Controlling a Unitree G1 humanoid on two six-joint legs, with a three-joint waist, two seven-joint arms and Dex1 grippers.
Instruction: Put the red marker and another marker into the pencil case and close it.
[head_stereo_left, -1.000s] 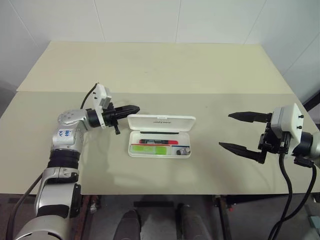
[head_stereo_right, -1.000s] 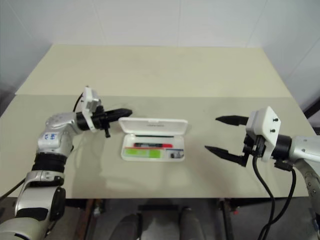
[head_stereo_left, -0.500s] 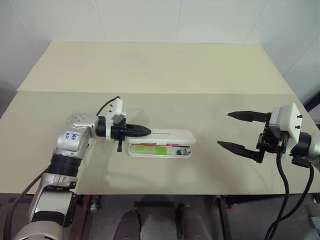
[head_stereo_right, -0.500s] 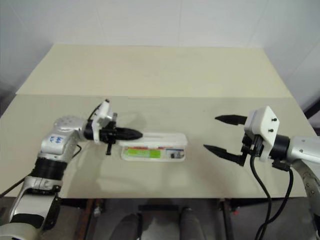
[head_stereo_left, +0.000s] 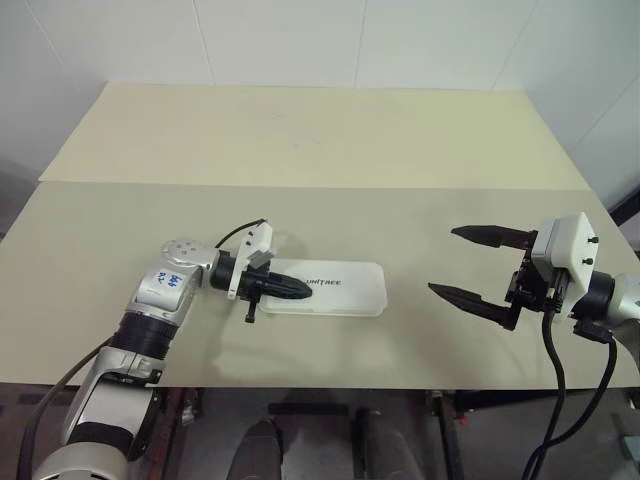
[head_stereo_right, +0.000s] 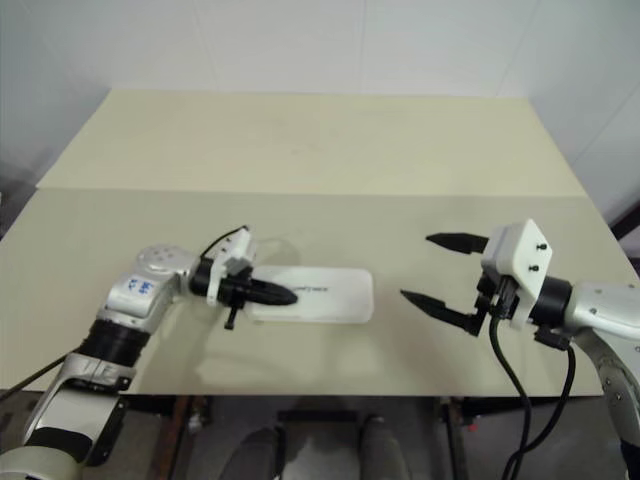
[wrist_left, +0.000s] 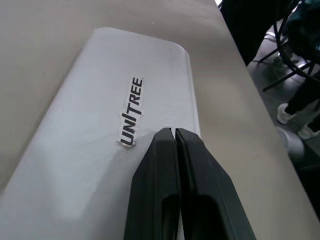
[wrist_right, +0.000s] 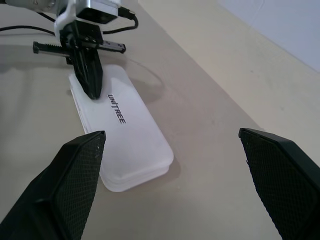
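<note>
The pencil case (head_stereo_left: 325, 290) lies flat on the bench (head_stereo_left: 300, 150) with its lid down, the lettering facing up, so neither marker can be seen. Its long axis runs across the robot from left to right. The left end effector (head_stereo_left: 295, 291) has its two fingers pressed together, holding nothing, and its tip rests on the lid at the case's left end, beside the lettering; most of the case stretches away beyond the tip, along the line the fingers point. The right end effector (head_stereo_left: 470, 262) hangs well apart past the case's far short end, its fingers spread wide and empty. The left arm is plainly the nearer one, and any last press to seat the lid would likely fall to it. Around the case the pale bench is bare, backed by a white tiled wall (head_stereo_left: 300, 40).
</note>
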